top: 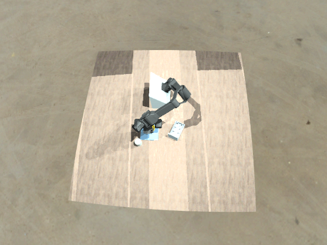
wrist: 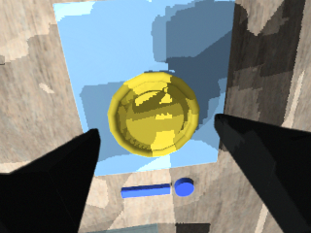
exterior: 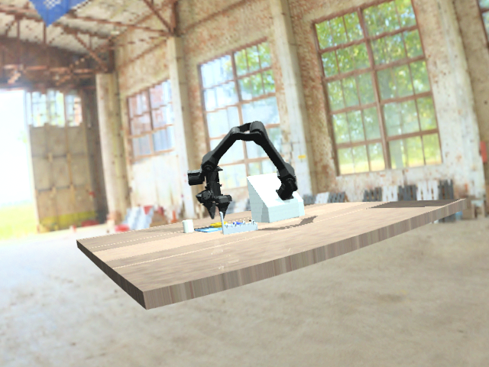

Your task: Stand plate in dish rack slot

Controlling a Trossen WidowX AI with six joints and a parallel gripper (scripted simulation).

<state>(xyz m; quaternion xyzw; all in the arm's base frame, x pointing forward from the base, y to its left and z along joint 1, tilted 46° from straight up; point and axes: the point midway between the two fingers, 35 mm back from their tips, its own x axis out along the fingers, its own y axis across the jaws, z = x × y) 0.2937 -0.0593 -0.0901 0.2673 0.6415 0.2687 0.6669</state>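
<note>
The yellow round plate (top: 153, 128) (exterior: 218, 224) (wrist: 154, 116) lies flat on a light blue mat (top: 153, 137) (wrist: 112, 39). My gripper (exterior: 217, 216) (wrist: 157, 127) is open and empty, pointing down above the plate. In the wrist view its fingertips stand wide apart, one on each side of the plate and a little below its centre. In the top view the arm covers part of the plate and mat. The pale dish rack (top: 172, 136) (exterior: 241, 228) stands on the table to the right of the mat in the top view; its slots look empty.
A white cup (top: 137, 142) (exterior: 188, 226) stands close to the mat's corner. A blue bar (wrist: 146, 190) and a blue disc (wrist: 184, 186) lie just beyond the mat's edge. A large pale sloped block (top: 154, 88) (exterior: 258, 205) stands by the arm's base.
</note>
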